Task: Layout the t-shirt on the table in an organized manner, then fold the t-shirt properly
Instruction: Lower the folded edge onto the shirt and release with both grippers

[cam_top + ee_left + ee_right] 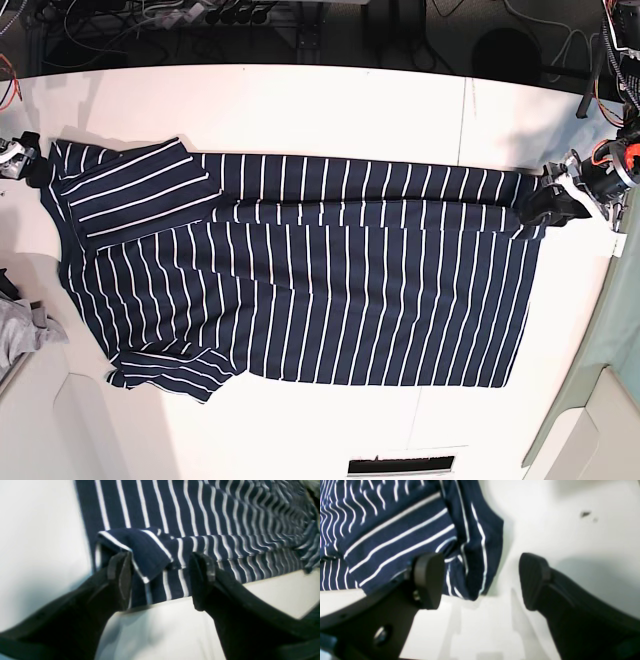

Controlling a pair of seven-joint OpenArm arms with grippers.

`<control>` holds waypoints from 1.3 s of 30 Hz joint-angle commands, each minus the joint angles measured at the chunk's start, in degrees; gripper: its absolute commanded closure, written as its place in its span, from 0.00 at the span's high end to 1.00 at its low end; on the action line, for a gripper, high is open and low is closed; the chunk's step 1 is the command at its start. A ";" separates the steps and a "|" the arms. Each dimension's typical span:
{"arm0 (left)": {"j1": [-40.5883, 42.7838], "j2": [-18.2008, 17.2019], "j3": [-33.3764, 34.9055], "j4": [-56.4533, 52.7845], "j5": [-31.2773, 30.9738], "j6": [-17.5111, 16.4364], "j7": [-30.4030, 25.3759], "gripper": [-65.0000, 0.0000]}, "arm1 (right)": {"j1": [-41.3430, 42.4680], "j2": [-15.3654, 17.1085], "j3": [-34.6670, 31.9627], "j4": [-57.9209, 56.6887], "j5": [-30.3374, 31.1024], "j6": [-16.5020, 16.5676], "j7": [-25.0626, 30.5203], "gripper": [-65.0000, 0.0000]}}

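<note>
Near edge: the t-shirt point(300, 270) lies flat across the table point(330, 110), long axis running left to right, sleeves at the left, hem at the right. Far edge: a strip is folded inward. Left gripper point(160, 580) and right gripper point(480, 580), at opposite ends, stand spread and released, apparently having laid that fold.
</note>
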 commanded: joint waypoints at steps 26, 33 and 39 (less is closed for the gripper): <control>-0.44 8.07 -1.66 1.07 9.09 10.97 -3.39 0.58 | 4.46 -3.63 -2.45 -9.22 5.16 0.68 1.92 0.69; -0.31 7.98 -1.66 3.80 8.61 10.56 -1.66 0.58 | 4.55 -9.16 -3.32 -9.22 3.43 0.66 3.93 0.69; -0.31 5.44 -2.49 3.93 8.61 10.56 -1.64 0.58 | 4.55 -11.06 -3.32 -9.22 3.17 0.68 4.07 0.69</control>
